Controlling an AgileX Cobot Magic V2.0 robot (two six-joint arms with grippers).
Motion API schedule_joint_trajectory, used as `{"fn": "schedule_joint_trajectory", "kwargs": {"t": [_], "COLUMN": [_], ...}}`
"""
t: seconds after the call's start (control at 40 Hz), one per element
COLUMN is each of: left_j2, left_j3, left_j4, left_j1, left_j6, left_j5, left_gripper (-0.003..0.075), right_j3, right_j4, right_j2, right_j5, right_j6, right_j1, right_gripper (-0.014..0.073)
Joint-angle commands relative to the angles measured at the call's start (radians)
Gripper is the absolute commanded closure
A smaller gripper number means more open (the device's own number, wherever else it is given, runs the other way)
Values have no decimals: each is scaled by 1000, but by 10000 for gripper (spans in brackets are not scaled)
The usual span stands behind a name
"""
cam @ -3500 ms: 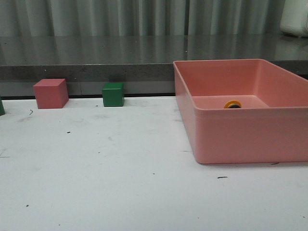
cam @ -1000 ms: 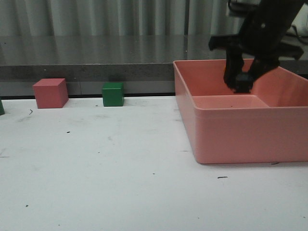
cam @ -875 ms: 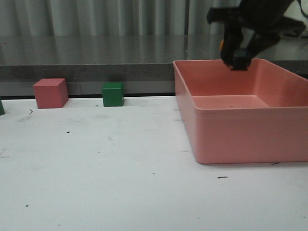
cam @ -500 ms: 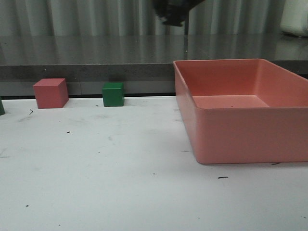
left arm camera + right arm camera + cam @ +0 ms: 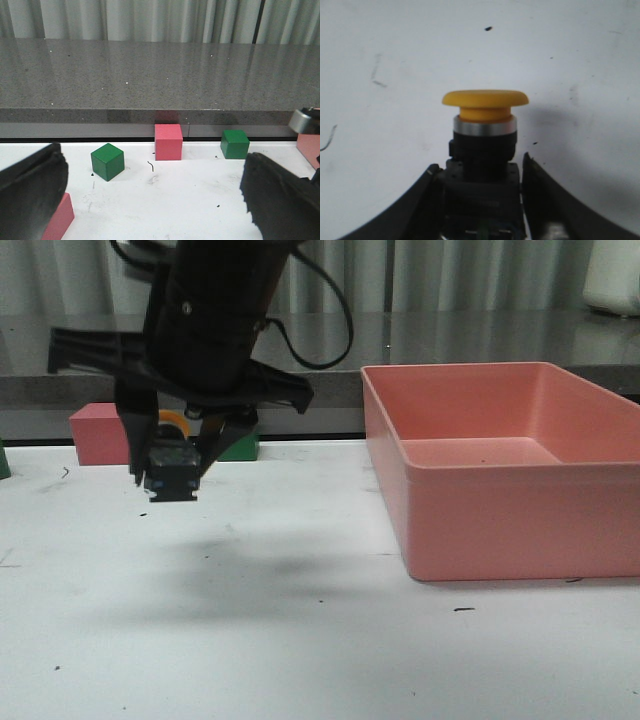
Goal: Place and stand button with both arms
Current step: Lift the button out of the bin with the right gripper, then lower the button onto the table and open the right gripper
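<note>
Button (image 5: 484, 107), one only, is clamped by its dark base between the two fingers of the right gripper (image 5: 171, 483), w/ yellow mushroom cap, silver ring and black neck sticking out past the fingertips (image 5: 542, 200). Front view: the right arm (image 5: 210, 320) hangs over the left half of the white table (image 5: 300, 640), gripper pointing down, button held in the air above the tabletop, a soft shadow on the surface beneath; only a sliver of yellow shows behind the fingers there. Left gripper (image 5: 150, 200): two black fingers spread wide apart at the edges of the left wrist view, nothing between them, the table and cubes beyond. One pink bin (image 5: 510, 475) sits on the right side of the table, well apart from the button. Cubes: front view shows one pink cube (image 5: 95, 435) and part of one green cube (image 5: 243, 447) at the back edge, both partly hidden by the arm. Left wrist view counts more: two green cubes (image 5: 107, 161) (image 5: 235, 144), one full pink cube (image 5: 168, 142) between them, plus a corner of a second pink block (image 5: 59, 220) just beside one finger. Grey counter (image 5: 160, 75) and pale curtain (image 5: 150, 20) run along the back.
</note>
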Motion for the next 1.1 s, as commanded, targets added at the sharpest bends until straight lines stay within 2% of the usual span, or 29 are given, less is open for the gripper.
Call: {"fn": "schedule_joint_trajectory", "kwargs": {"t": [0.0,0.15,0.28,0.45,0.57,0.72,0.8,0.97,1.07], "left_j2": [13,13,13,13,13,13,13,13,13], "left_j3": [-37,-37,-37,-37,-37,-37,-37,-37,-37], "left_j4": [-7,-7,-7,-7,-7,-7,-7,-7,-7], "left_j1": [2,2,2,2,2,2,2,2,2], "left_j6": [-3,-3,-3,-3,-3,-3,-3,-3,-3], "left_j5": [-79,-73,-73,-71,-67,-67,-67,-67,-65], "left_gripper": [49,49,49,49,49,49,49,49,49], "right_j3": [-105,-194,-203,-203,-203,-204,-204,-232,-262], "right_j4": [-91,-128,-143,-152,-151,-144,-139,-140,-202], "right_j2": [2,79,110,139,144,144,143,117,76], "right_j5": [36,81,83,91,85,83,83,94,109], "right_j6": [108,231,319,338,339,339,345,345,344], "right_j1": [-3,-3,-3,-3,-3,-3,-3,-3,-3], "right_gripper": [431,430,430,422,339,144,91,83,106]}}
